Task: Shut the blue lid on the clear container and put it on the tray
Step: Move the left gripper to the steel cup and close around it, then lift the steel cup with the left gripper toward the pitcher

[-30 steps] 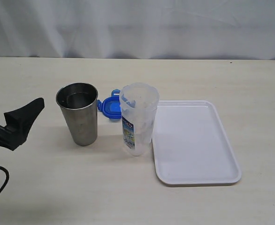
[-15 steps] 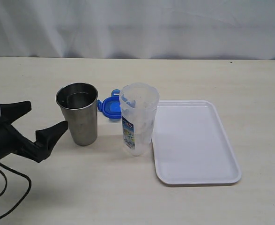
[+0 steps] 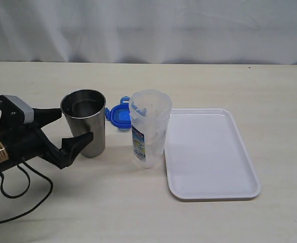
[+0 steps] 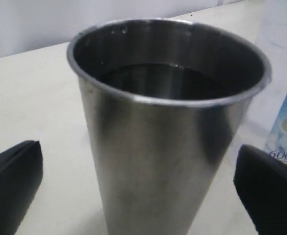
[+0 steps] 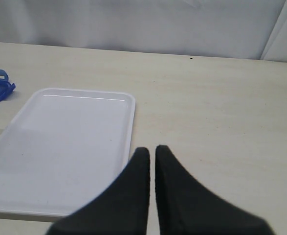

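At left, left gripper (image 3: 76, 123) spread wide, flanking steel cup (image 4: 153, 147), not container (image 3: 149, 129). Right gripper (image 5: 152, 156) pinched shut, empty. Lid (image 3: 119, 116) lies on table, far side; container upright beside tray (image 3: 209, 152). Risk: wrong grab, cup tipped.

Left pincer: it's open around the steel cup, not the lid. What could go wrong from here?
1. The left pincer stands open with its fingers on either side of the steel cup; closing would grab the wrong thing.
2. The cup seems to hold dark liquid, so a bump may spill it.
3. The blue lid lies behind the gap between cup and clear container; reaching in could topple the tall container beside the tray.
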You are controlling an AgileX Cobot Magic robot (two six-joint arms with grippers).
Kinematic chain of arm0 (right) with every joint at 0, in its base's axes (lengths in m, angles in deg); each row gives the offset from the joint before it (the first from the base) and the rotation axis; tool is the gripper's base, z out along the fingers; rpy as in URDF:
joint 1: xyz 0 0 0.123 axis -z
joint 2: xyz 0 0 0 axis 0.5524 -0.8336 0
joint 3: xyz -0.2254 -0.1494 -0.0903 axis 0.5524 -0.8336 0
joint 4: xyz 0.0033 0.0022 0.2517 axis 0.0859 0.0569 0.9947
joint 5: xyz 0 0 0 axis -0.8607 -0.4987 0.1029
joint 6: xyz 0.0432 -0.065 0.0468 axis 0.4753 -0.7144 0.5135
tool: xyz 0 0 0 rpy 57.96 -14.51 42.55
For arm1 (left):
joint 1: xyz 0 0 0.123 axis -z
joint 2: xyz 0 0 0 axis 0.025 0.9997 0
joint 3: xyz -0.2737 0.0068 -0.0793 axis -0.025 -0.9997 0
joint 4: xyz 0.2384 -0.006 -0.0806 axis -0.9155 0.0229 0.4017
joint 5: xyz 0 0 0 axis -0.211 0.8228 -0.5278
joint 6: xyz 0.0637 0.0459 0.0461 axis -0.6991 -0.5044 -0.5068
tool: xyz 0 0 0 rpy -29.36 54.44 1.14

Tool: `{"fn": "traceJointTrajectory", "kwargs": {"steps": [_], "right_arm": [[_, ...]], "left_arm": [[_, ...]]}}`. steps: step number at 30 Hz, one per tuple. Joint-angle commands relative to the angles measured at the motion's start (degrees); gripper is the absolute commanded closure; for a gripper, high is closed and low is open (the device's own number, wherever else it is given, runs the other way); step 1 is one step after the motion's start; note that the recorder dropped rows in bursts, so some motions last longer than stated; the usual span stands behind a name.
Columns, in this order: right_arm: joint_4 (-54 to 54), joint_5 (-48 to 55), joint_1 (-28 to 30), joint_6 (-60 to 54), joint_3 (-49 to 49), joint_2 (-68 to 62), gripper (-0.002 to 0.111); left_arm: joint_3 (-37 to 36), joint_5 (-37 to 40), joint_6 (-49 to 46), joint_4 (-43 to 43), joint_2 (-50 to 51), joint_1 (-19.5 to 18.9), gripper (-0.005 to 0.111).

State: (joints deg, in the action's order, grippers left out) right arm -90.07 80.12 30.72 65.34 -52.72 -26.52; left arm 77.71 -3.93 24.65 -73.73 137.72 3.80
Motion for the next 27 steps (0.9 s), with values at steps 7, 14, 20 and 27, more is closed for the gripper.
{"fn": "traceJointTrajectory", "kwargs": {"steps": [7,14,20,27], "right_arm": [[-0.08,-0.64,0.21,0.12,-0.12,0.28,0.104],[-0.08,-0.64,0.21,0.12,-0.12,0.28,0.104],[-0.08,-0.64,0.21,0.12,-0.12,0.28,0.104],[-0.08,-0.64,0.21,0.12,-0.12,0.28,0.104]], "left_arm": [[6.25,-1.17,1.35,0.13,4.28,2.71,0.002],[9.68,-1.17,3.52,0.1,6.99,2.83,0.002],[11.74,-1.17,5.9,-0.14,8.72,2.83,0.002],[11.74,-1.17,5.9,-0.02,8.72,2.83,0.002]]}}
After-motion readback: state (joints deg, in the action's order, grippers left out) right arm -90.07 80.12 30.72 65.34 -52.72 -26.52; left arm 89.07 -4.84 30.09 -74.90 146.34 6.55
